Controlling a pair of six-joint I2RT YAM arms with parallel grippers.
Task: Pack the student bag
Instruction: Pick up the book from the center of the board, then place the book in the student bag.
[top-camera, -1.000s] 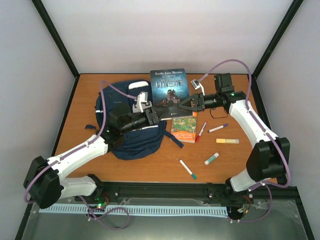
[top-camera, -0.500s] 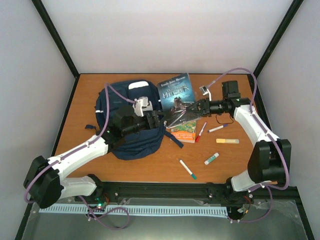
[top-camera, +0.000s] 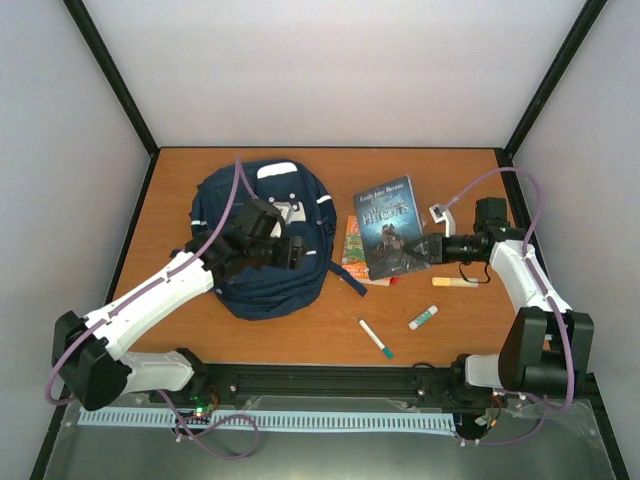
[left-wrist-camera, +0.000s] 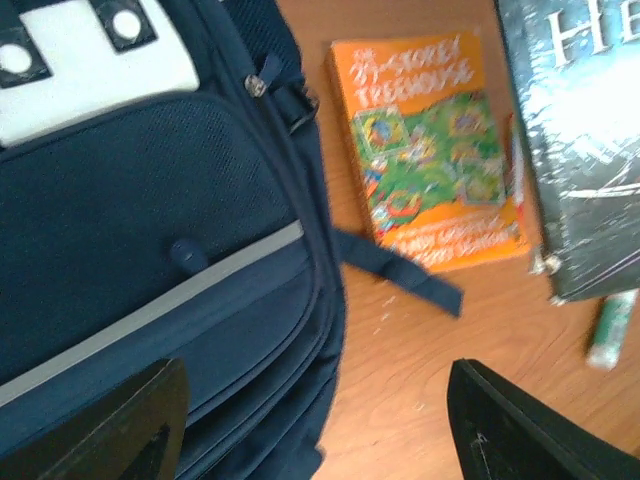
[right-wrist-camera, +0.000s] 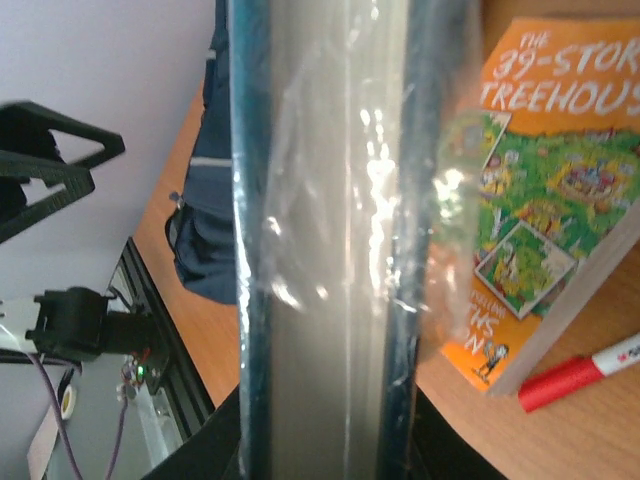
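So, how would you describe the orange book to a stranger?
Find the big navy student bag on the left. Just right of it lies a paperback, partly covered by the dark book. Only this one is bright orange with a green cartoon picture.

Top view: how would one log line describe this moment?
left hand open above student bag | right hand shut on dark book, partly over orange book

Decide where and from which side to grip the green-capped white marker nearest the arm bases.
Grip the white marker at mid-barrel, coming straight down from above with the fingers set across its narrow width. It lies flat and diagonal on the table with bare wood all round, so a top-down pinch is probably unobstructed.
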